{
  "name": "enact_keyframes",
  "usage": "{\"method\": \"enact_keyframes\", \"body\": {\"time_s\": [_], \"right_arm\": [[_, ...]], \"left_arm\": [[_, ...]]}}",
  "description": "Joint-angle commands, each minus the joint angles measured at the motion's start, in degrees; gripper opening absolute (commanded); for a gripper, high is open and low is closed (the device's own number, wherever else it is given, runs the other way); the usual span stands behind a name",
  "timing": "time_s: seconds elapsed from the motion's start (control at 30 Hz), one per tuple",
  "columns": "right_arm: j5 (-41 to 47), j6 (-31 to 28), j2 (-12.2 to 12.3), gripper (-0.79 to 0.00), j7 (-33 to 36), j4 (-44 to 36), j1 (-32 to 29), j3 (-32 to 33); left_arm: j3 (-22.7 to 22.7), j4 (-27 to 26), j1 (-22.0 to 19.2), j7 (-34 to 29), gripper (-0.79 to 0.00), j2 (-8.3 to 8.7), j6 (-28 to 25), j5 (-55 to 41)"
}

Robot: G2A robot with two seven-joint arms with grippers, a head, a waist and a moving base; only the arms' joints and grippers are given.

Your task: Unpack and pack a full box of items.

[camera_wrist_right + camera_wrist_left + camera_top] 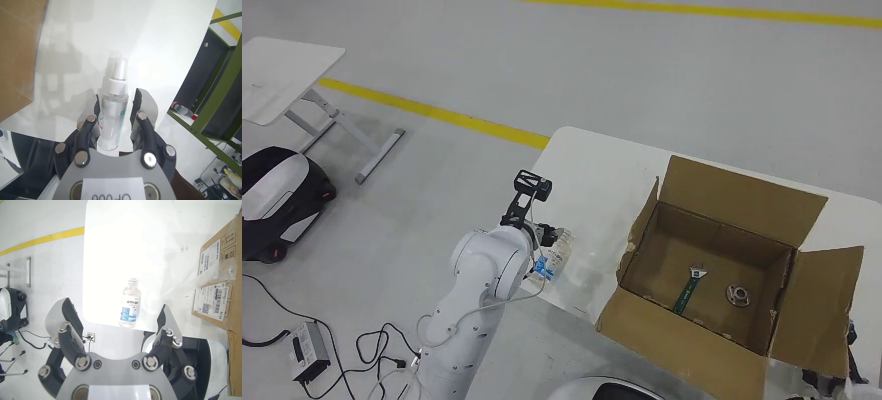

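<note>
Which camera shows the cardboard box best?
The top view: it looks down into the open box, with a wrench and a round metal part inside. The left wrist view shows its labelled outer wall; the right wrist view, just a brown corner.

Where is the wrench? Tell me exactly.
In the top view, the wrench lies on the floor of the open cardboard box, near its middle, with a small round metal part apart from it on the robot's right side.
</note>
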Motion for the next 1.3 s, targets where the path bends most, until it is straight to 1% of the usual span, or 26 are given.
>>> {"method": "enact_keyframes", "body": {"time_s": [0.0, 0.1, 0.2, 0.23, 0.27, 0.3, 0.33, 0.4, 0.6, 0.7, 0.77, 0.87, 0.93, 1.03, 1.17, 1.27], "right_arm": [[0.3, -0.3, 0.1, -0.357, 0.1, -0.8, -0.1, 0.5], [1.3, -0.2, 0.2, -0.357, -0.1, -3.9, -0.6, 2.1], [3.4, 0.6, 0.3, -0.357, -0.4, -9.6, -1.9, 4.8], [4.2, 1.0, 0.3, -0.44, -1.1, -12.4, -2.2, 6.1], [5.0, 1.0, 0.3, -0.545, -1.5, -14.7, -2.8, 7.1], [5.7, 0.8, 0.3, -0.763, -2.2, -17.5, -3.3, 8.3], [6.2, 0.7, 0.4, -0.785, -3.0, -20.3, -3.8, 9.4], [7.4, 0.5, 0.4, -0.785, -3.7, -24.8, -4.7, 11.4], [13.9, -3.1, 0.7, -0.785, -11.3, -24.8, -1.1, 14.5], [16.6, -5.6, 1.0, -0.785, -14.2, -24.8, 0.9, 14.0], [17.3, -6.9, 1.1, -0.785, -14.8, -24.8, 2.2, 12.7], [17.8, -8.0, 1.3, -0.785, -15.1, -24.8, 4.0, 9.7], [18.3, -8.5, 1.4, -0.785, -14.8, -24.8, 5.0, 6.7], [15.9, -7.7, 1.4, -0.785, -14.1, -24.8, 6.1, 0.9], [10.1, -4.4, 1.2, -0.785, -12.7, -24.8, 6.5, -8.3], [2.3, -1.2, 1.0, -0.785, -10.2, -24.8, 6.2, -14.6]], "left_arm": [[0.0, 0.0, 0.0, 0.0, 0.0, 0.0, 0.0, 0.0], [0.0, 0.0, 0.0, 0.0, 0.0, 0.0, 0.0, 0.0], [0.0, 0.0, 0.0, 0.0, 0.0, 0.0, 0.0, 0.0], [0.0, 0.0, 0.0, 0.0, 0.0, 0.0, 0.0, 0.0], [0.0, 0.0, 0.0, 0.0, 0.0, 0.0, 0.0, 0.0], [0.0, 0.0, 0.0, 0.0, 0.0, 0.0, 0.0, 0.0], [0.0, 0.0, 0.0, 0.0, 0.0, 0.0, 0.0, 0.0], [0.0, 0.0, 0.0, 0.0, 0.0, 0.0, 0.0, 0.0], [0.0, 0.0, 0.0, 0.0, 0.0, 0.0, 0.0, 0.0], [0.0, 0.0, 0.0, 0.0, 0.0, 0.0, 0.0, 0.0], [0.0, 0.0, 0.0, 0.0, 0.0, 0.0, 0.0, 0.0], [0.0, 0.0, 0.0, 0.0, 0.0, 0.0, 0.0, 0.0], [0.0, 0.0, 0.0, 0.0, 0.0, 0.0, 0.0, 0.0], [0.0, 0.0, 0.0, 0.0, 0.0, 0.0, 0.0, 0.0], [0.0, 0.0, 0.0, 0.0, 0.0, 0.0, 0.0, 0.0], [0.0, 0.0, 0.0, 0.0, 0.0, 0.0, 0.0, 0.0]]}}
